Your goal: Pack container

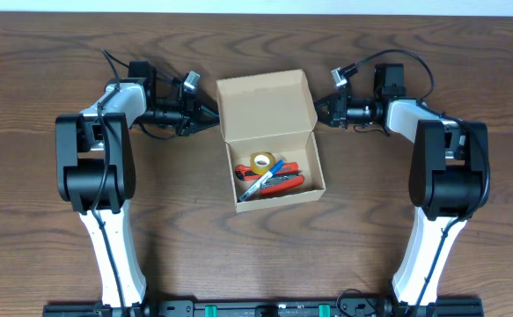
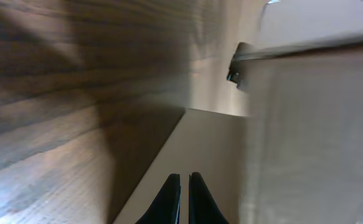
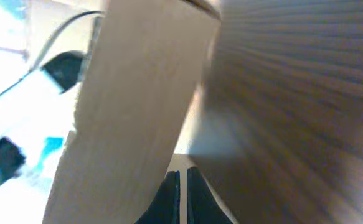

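Left: left gripper (image 1: 210, 112) low over tabletop (image 1: 80, 264), at left edge of raised lid flap (image 1: 263, 104). Fingertips (image 2: 172, 194) drawn to a thin slit in wrist view, nothing between: closed, empty. Tan cardboard just ahead of tips; touching or just short, cannot tell.

Centre: container (image 1: 284, 195) mid-tabletop, between both arms. Open at top; flap hinged along far side, standing up and leaning back, away from robot base. Long axis roughly left to right, right end swung slightly farther from base. Inside, below rim: yellow tape roll (image 1: 260, 162), blue pen (image 1: 271, 169), red-handled tool (image 1: 285, 181). Contents apparently in; closing the flap likely the step in hand.

Right: right gripper (image 1: 319, 111) at flap's right edge, mirroring left. Also closed to a slit, empty. Flap edge-on and close ahead; contact uncertain.

Reason, as a guess: one gripper per side edge to tip flap forward evenly without skewing the box. Closed tips suited to nudging, not pinching.
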### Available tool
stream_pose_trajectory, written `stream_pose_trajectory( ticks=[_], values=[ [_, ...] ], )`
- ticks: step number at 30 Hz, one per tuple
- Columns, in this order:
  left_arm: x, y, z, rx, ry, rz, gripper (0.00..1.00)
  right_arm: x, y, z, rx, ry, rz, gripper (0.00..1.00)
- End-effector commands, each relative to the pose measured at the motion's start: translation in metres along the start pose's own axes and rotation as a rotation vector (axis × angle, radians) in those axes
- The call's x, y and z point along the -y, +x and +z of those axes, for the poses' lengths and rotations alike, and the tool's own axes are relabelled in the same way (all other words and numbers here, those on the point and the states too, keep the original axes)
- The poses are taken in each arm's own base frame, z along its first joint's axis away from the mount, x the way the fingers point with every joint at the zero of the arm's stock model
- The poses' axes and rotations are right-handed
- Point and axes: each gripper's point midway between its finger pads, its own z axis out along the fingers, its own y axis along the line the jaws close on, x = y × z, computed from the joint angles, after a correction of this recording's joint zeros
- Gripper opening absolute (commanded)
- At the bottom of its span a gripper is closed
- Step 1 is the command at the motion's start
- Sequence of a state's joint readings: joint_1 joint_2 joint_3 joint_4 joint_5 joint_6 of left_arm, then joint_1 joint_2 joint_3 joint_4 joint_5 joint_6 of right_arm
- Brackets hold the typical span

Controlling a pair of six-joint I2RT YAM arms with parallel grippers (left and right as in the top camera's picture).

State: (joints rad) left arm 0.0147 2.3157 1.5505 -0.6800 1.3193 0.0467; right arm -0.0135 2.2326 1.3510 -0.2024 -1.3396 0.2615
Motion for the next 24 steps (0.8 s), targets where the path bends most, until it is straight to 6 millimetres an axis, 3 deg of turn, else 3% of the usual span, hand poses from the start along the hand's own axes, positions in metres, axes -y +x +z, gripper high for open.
stream_pose_trajectory(
  ticks=[1,9,17,24],
  values=[
    [0.006,0.005,0.004,-0.018,0.068,-0.040,0.06,-0.027,0.009,0.002,-0.057,-0.183,0.005,0.01],
    [0.029,0.023,0.009,-0.067,-0.037,0.063,0.06,-0.039,0.013,0.008,-0.084,-0.221,-0.012,0.01],
    [0.083,0.027,-0.008,-0.035,-0.071,0.210,0.06,-0.052,0.019,0.021,-0.119,-0.231,-0.035,0.01],
    [0.106,0.034,-0.017,-0.023,-0.093,0.256,0.06,-0.066,0.021,0.019,-0.132,-0.226,0.047,0.01]
  ],
)
